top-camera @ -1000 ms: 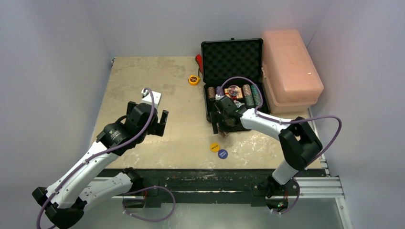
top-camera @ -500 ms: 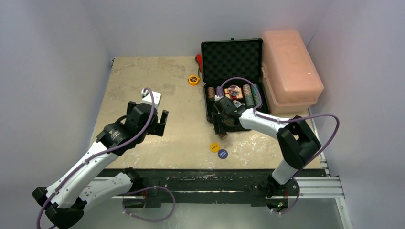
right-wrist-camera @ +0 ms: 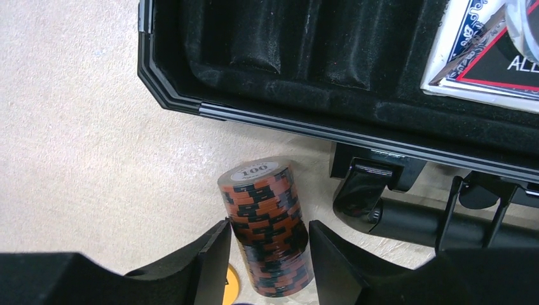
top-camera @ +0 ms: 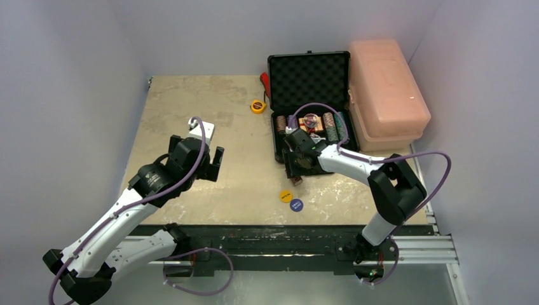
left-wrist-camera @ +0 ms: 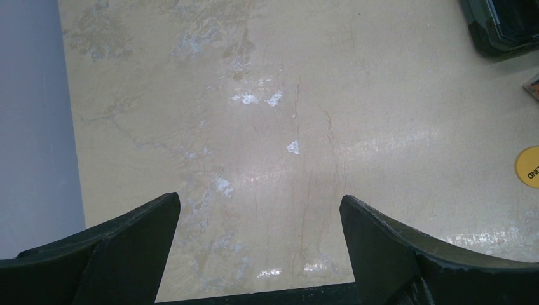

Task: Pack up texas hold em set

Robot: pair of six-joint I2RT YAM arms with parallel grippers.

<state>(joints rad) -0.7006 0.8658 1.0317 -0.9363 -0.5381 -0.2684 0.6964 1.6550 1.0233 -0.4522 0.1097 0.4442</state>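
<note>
The black foam-lined briefcase (top-camera: 309, 76) lies open at the back right, with chip stacks (top-camera: 328, 124) and card decks (right-wrist-camera: 483, 57) in its base. My right gripper (top-camera: 296, 173) is just in front of the case's front edge (right-wrist-camera: 267, 121), half open around an orange-and-black chip stack (right-wrist-camera: 264, 222) marked 100. The stack lies on its side between the fingers, next to the case handle (right-wrist-camera: 407, 219). The yellow button (top-camera: 286, 196) and blue button (top-camera: 296, 204) lie on the table nearer to me. My left gripper (top-camera: 206, 164) is open and empty over bare table at the left.
A pink plastic box (top-camera: 386, 89) stands against the case's right side. A yellow tape measure (top-camera: 257, 106) and a red object (top-camera: 264, 82) lie left of the case. The small white-and-metal piece behind my left gripper is part of the arm. The yellow button shows at the left wrist view's right edge (left-wrist-camera: 529, 166).
My right gripper with the chip stack has stayed at the case's front edge. The left arm has not moved.
</note>
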